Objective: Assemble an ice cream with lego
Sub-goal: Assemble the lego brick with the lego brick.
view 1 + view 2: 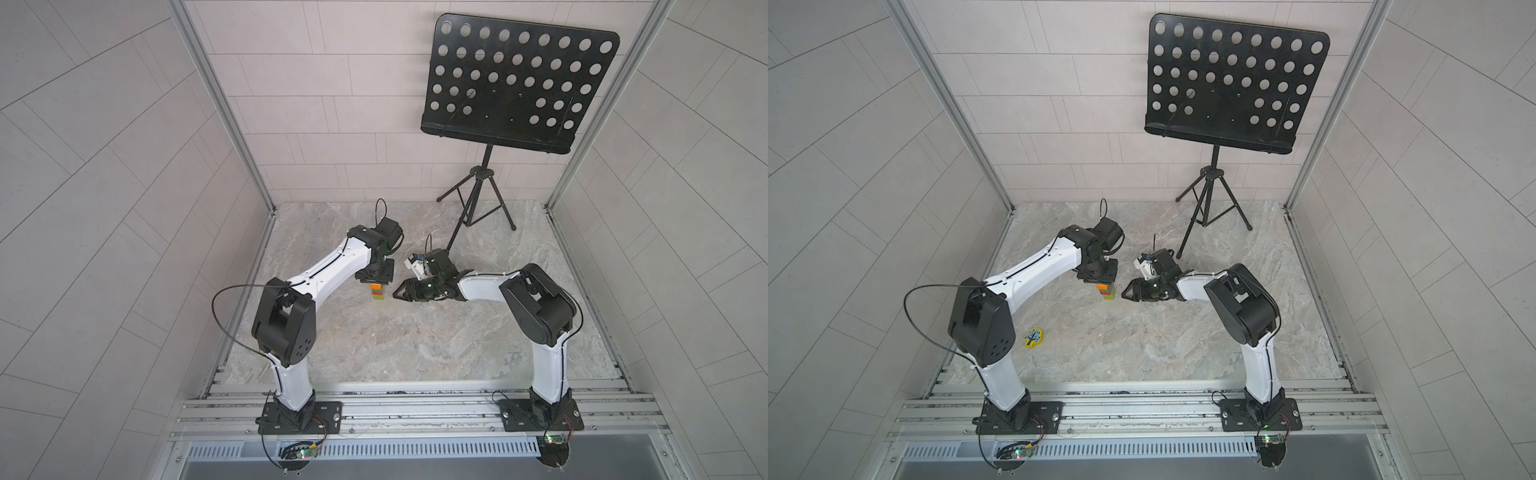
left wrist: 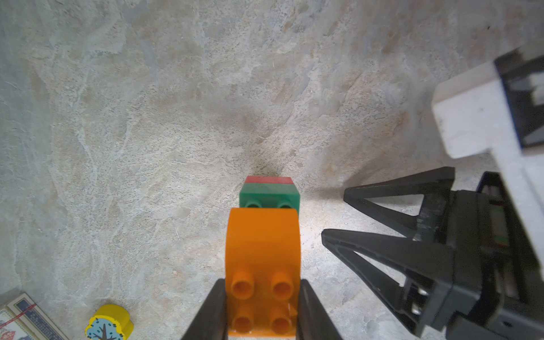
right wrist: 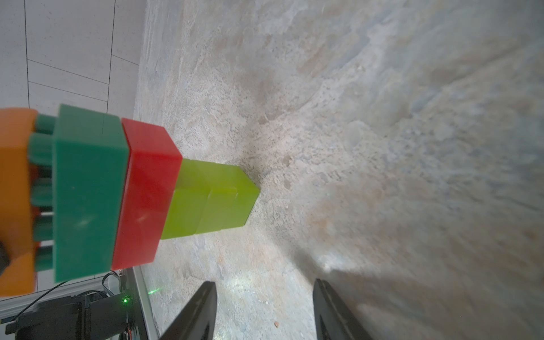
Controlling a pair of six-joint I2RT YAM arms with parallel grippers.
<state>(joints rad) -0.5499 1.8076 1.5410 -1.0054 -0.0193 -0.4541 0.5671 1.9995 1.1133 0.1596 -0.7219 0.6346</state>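
The ice cream stands upright mid-table in both top views. In the right wrist view it has a two-brick lime-green stem, then a red brick and a dark green brick. My left gripper comes straight down from above, shut on the rounded orange brick. The orange brick sits over the dark green brick, whose studs show in a gap beneath it. My right gripper lies low, just right of the stack, open and empty.
A flat yellow piece with a tree picture lies near the left arm's base, beside a printed box. A black music stand rises at the back right, its tripod legs on the table behind the right arm.
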